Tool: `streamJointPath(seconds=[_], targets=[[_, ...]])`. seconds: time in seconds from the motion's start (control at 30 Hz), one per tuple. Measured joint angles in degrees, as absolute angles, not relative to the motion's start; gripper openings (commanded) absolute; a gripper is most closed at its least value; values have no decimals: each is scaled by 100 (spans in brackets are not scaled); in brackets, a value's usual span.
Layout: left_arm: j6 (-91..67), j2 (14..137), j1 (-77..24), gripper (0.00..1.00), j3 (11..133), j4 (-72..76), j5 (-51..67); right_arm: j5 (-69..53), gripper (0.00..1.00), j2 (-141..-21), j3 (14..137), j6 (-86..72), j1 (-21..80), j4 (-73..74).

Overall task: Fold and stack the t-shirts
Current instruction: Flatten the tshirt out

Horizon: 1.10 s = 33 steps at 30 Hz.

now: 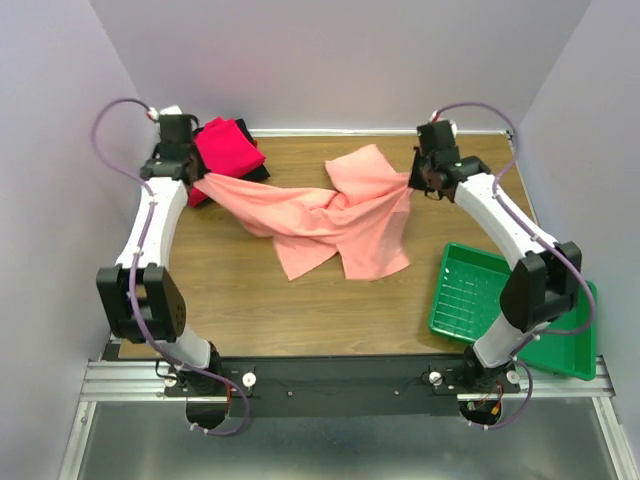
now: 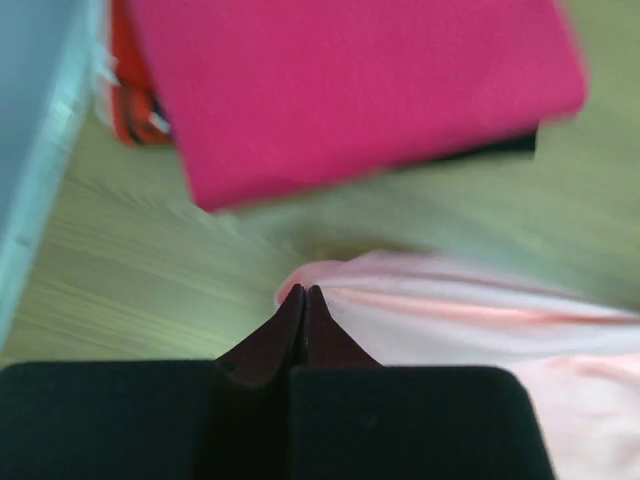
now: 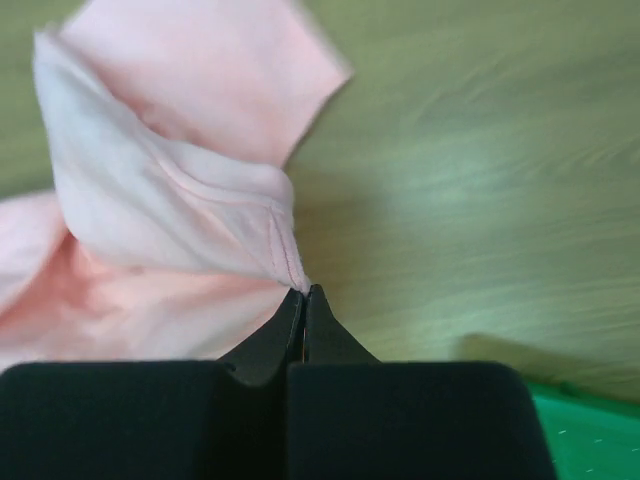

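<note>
A salmon-pink t-shirt (image 1: 330, 215) hangs stretched and crumpled between both arms over the wooden table. My left gripper (image 1: 200, 182) is shut on its left end; in the left wrist view the fingers (image 2: 303, 300) pinch the pink t-shirt (image 2: 470, 320) at its edge. My right gripper (image 1: 413, 178) is shut on the right end, the fingertips (image 3: 303, 297) clamping a stitched hem of the pink t-shirt (image 3: 170, 210). A folded stack sits at the back left: a magenta t-shirt (image 1: 230, 148) on top, with black and red t-shirts under it, the red one (image 2: 130, 70) showing at the left.
A green plastic tray (image 1: 470, 300) stands at the right near the front edge, partly under the right arm. Walls close in the table on the left, back and right. Bare wood lies in front of the pink shirt.
</note>
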<state>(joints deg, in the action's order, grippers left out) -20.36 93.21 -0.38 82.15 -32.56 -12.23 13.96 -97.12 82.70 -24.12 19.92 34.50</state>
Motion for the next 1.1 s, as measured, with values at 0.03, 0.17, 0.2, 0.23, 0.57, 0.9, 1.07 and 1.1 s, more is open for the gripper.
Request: streamJointPath(seconds=[0.03,0.17,0.2,0.23,0.57,0.9,1.07,1.1], targets=[[-2001,9157,80,0,8361,-3256,-1306,1498,0,-9618,8471,-2338,1933,3474],[-1927,8532,615,0,8497,-3214,-1374,1879,0,-9179,8897,-2093,1726,3489],[-1922,8429,749,0,8447,-3190,-1356,1951,0,-9096,8954,-2038,1671,3487],[-1920,8359,823,0,8370,-3135,-1347,2021,0,-9037,8997,-1981,1632,3485],[-1999,8261,1011,0,6973,-2930,-626,2064,0,-10018,9192,-1796,1503,3568],[-1999,8027,1011,0,6875,-2790,-534,1920,0,-9314,9345,-1815,1500,3708],[-2003,7658,1011,0,6785,-2694,-615,1879,0,-8497,9349,-1839,1500,3642],[-2003,7603,1013,0,6759,-2687,-639,1857,0,-8333,9349,-1837,1500,3621]])
